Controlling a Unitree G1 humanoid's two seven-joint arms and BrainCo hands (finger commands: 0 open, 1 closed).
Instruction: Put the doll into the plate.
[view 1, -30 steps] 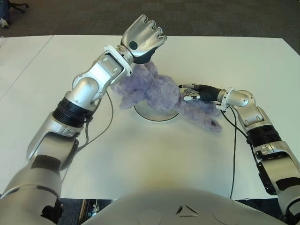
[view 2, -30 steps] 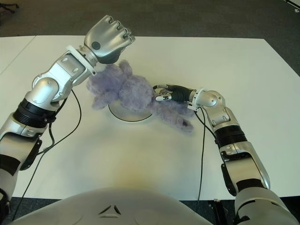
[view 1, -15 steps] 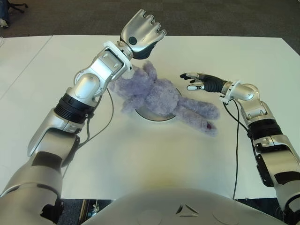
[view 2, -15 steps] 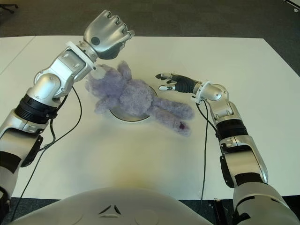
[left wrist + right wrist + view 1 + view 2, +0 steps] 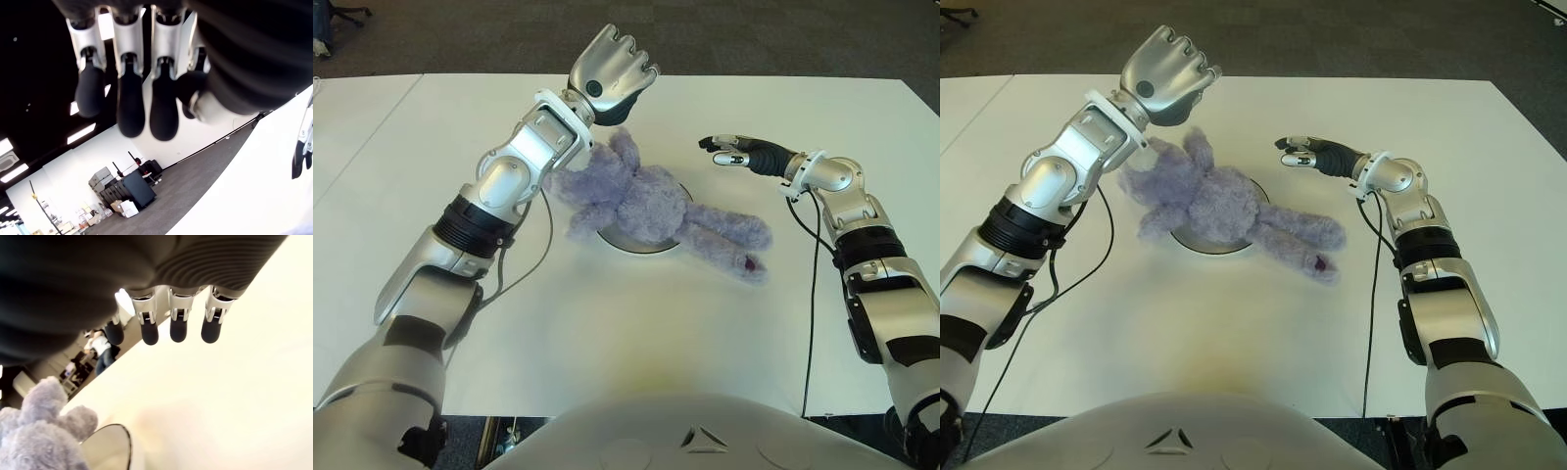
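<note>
The purple plush doll (image 5: pixel 641 199) lies across the round white plate (image 5: pixel 636 244), its head toward my left arm and its legs (image 5: pixel 734 240) trailing off the rim onto the table. My left hand (image 5: pixel 612 67) is raised above the doll's head, fingers loosely bent and holding nothing. The right hand (image 5: pixel 732 153) hovers flat and open beyond the doll's legs, clear of them. In the right wrist view the fingertips (image 5: pixel 178 331) hang over bare table, with the doll (image 5: pixel 39 440) and plate rim (image 5: pixel 126 443) off to one side.
The white table (image 5: pixel 636 333) stretches around the plate. Dark carpet (image 5: pixel 754 39) lies past its far edge. A second white table (image 5: pixel 352 127) adjoins on the left. Black cables (image 5: pixel 808 294) run along both forearms.
My right hand has let go of the doll's legs and pulled back toward the far right. The doll has settled flatter on the plate. The left hand has shifted slightly farther away.
</note>
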